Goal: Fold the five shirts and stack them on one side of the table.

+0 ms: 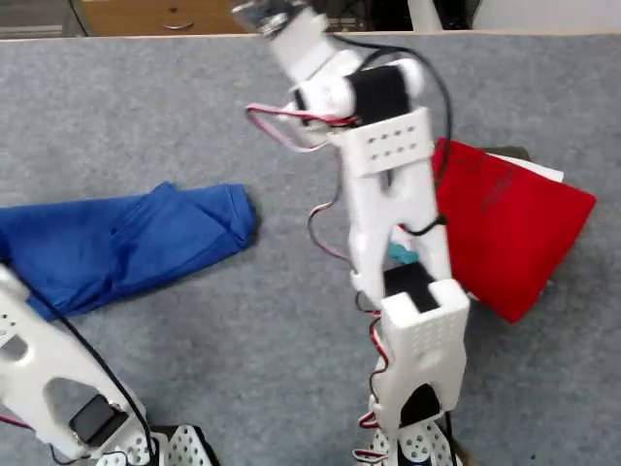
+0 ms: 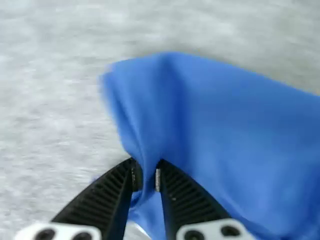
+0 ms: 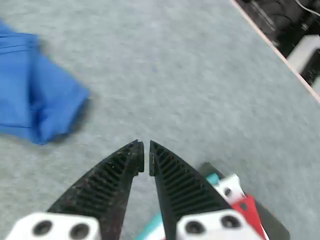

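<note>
Grips a thin fold of the blue shirt (image 2: 225,140) in the left claw (image 2: 145,172), jaws clamped tight on the cloth, the rest of the garment spreading ahead of the tips and to one side, draping down onto the grey table (image 2: 50,100). Holds nothing in the right claw (image 3: 144,150): jaws closed, tips all but touching, above bare table, with the blue shirt's rumpled end well ahead of it and off to one side. Leaves the red shirt (image 1: 509,228), folded on top of a small pile (image 1: 539,170), behind that claw and beside its own arm. Judged from the sag and creases: light, limp, quick to bunch, with no stiffness to keep an edge straight from a single pinch. Unlikely to tear or to slip from ribbed jaws, but apt to drag and crumple across the rough table. Better taken at two points along one edge, at a hem corner or shoulder seam, one per claw and well apart, to keep the edge taut. Best avoided: mid-panel pinches like the present one, which gather the cloth into a peak.
</note>
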Robot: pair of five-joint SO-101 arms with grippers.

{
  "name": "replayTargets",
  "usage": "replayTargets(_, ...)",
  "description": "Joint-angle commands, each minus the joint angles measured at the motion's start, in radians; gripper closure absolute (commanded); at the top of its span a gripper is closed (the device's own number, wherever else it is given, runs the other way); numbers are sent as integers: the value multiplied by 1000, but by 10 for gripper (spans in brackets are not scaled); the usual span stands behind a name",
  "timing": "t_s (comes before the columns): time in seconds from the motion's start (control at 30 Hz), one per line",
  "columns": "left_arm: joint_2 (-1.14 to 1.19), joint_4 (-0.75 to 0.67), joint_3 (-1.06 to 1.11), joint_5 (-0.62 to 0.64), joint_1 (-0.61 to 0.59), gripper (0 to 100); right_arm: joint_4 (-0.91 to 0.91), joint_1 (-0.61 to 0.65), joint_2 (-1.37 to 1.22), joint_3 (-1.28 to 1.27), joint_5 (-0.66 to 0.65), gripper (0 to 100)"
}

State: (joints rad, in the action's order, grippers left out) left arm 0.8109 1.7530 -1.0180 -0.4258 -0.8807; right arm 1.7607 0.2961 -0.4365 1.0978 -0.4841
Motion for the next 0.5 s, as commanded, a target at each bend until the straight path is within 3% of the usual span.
replayTargets(0.0, -238, 11, 237, 25, 128, 972, 6, -66, 104, 35, 2, 966)
replayTargets(0.2, -563, 5, 591, 40, 403, 971, -2, -201, 160, 44, -6, 964)
replayTargets(0.33, -666, 5, 673, 195, 593, 971, -5, -330, 165, 45, -20, 963)
replayTargets(0.47, -671, -40, 677, 345, 759, 971, -8, -377, 166, 45, -55, 963)
